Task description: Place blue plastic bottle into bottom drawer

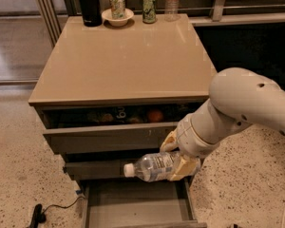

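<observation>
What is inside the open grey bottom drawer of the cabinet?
The grey bottom drawer shows only its bare floor. Its back part is covered by the small clear blue-labelled plastic bottle, held sideways above it in the gripper.

Our white arm (249, 101) reaches in from the right and bends down to the left. Below its wrist (197, 134), our gripper (175, 156) is low near the middle of the view, its tan fingers (183, 167) closed around the blue plastic bottle (149, 166).

I see pincer (176, 156) gripping blue plastic bottle (152, 166) sideways, cap left, above open bottom drawer (133, 204) | top drawer (109, 137) above | can (117, 4) in bowl (107, 17), counter (123, 61) rear
</observation>
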### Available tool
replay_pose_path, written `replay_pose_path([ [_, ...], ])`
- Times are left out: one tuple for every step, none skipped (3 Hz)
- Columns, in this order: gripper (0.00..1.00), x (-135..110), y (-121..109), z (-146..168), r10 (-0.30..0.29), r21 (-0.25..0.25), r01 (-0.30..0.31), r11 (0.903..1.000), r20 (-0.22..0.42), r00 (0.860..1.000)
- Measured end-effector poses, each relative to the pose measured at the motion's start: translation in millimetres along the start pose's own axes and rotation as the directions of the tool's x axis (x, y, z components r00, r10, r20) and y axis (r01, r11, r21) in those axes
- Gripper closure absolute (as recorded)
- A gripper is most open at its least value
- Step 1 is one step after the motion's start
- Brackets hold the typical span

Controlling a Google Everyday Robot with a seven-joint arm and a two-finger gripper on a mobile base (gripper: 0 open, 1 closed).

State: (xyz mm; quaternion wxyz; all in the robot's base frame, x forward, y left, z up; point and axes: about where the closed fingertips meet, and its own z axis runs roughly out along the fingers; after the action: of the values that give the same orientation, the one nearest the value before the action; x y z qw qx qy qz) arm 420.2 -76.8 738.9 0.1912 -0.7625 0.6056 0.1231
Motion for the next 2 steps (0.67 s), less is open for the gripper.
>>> replay_pose_path([
  [1.00,15.6,7.7,37.5,0.007,0.017,-0.006,0.9998,-0.013,1.000],
  [1.00,33.3,2.1,74.9,0.006,0.092,-0.004,0.9958,-0.027,1.000],
])
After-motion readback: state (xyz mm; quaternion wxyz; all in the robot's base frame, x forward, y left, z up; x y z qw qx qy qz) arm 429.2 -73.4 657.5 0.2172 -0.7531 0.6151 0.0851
